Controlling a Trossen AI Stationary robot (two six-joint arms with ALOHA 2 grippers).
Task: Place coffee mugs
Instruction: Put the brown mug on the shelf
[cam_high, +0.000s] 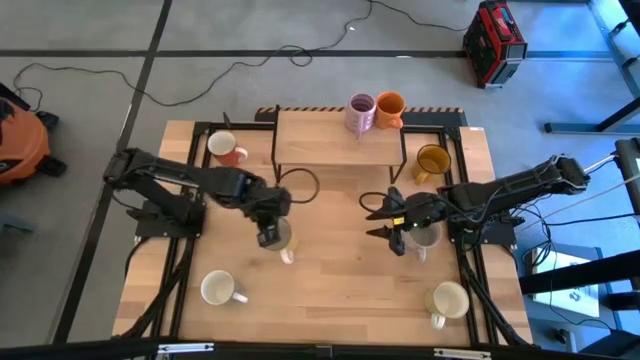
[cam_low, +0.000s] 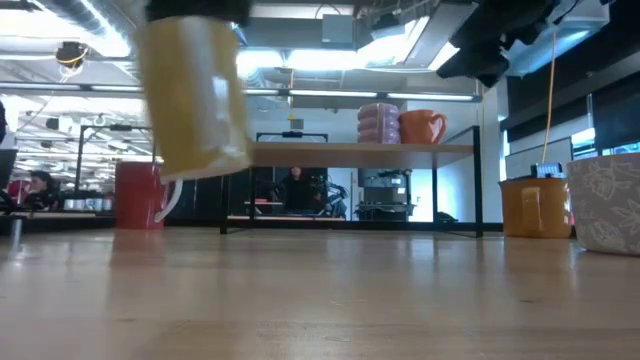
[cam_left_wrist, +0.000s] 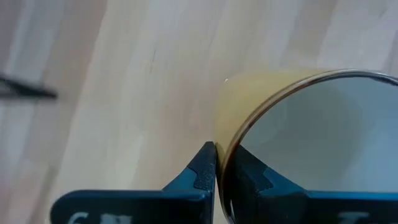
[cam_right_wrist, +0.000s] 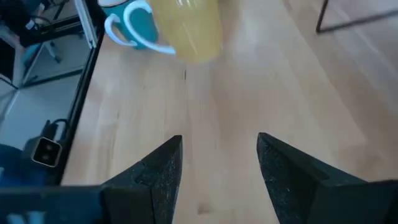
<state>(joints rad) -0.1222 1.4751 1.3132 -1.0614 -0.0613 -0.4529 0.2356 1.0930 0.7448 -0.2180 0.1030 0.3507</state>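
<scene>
1. The left end effector (cam_high: 270, 236) is over the middle of the table (cam_high: 330, 280), left of centre, closed on the rim of a yellow mug (cam_high: 281, 238).
2. In the left wrist view its two fingers (cam_left_wrist: 202, 171) pinch the wall of that mug (cam_left_wrist: 298, 124), one outside and one inside the rim.
3. In the low view the held mug (cam_low: 195, 95) hangs tilted and clear above the table surface.
4. The right end effector (cam_high: 383, 220) is right of centre, its fingers (cam_right_wrist: 163, 168) spread apart with nothing between them, above bare wood.
5. A grey mug (cam_high: 425, 236) stands just beside the right arm's wrist.
6. A purple mug (cam_high: 360, 111) and an orange mug (cam_high: 390, 108) stand touching side by side on the small raised shelf (cam_high: 335, 145) at the far edge of the table.
7. A mustard mug (cam_high: 432, 161) stands on the table just right of the shelf.
8. A red-orange mug with a white inside (cam_high: 224, 149) stands left of the shelf.
9. A teal mug (cam_high: 219, 289) stands near the front left corner, and a cream mug (cam_high: 447, 300) near the front right corner.
</scene>
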